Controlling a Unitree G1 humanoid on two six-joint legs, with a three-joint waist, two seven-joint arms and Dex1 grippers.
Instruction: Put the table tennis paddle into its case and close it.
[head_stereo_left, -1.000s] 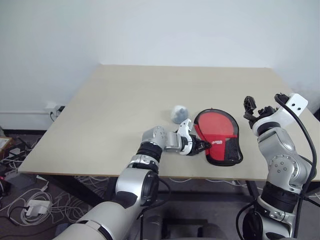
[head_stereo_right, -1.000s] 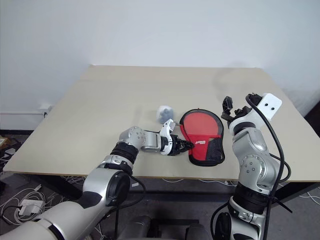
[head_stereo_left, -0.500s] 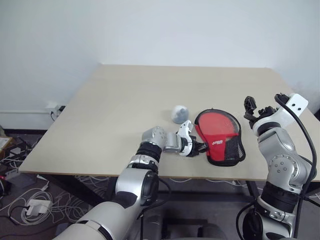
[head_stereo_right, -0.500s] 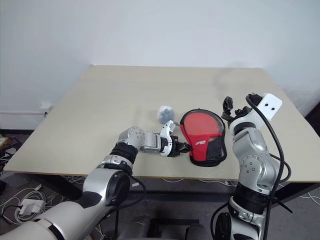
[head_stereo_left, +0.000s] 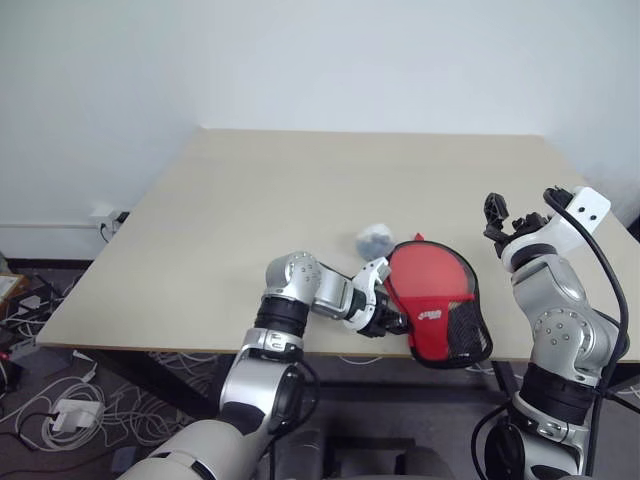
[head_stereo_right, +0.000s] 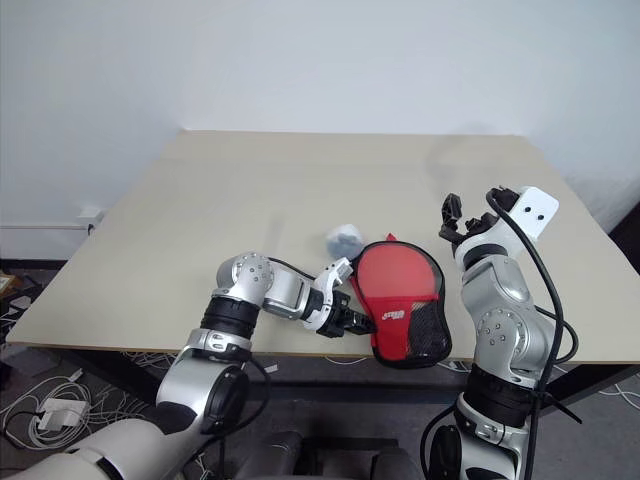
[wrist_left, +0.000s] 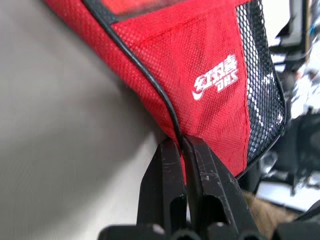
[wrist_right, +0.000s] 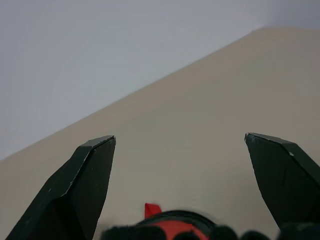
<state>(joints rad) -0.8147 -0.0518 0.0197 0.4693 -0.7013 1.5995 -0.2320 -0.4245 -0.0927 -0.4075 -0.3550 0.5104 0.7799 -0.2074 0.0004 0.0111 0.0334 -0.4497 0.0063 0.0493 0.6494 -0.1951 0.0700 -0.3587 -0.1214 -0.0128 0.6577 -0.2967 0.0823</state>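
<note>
- On the table (head_stereo_left: 250, 200), your landmark, the case (head_stereo_left: 438, 305) lies at the near edge, tilted up on its left side; the paddle presumably sits inside it, though you can't confirm that.
- Left gripper (wrist_left: 181, 145): pressed together on the case's black edge trim, apparently to drag it nearer than a second ago.
- Right gripper (wrist_right: 180, 170): spread, hovering past the case, unmoved.
- Grey ball (head_stereo_left: 375, 240): beside the case, shifted.

Both arms silver-grey metal, rounded joint housings with small screws — black ribbed bands at the elbows. White wrist blocks, black fingers. Right arm (head_stereo_left: 556, 300): black cable looping over it, white camera tab on top.
</note>
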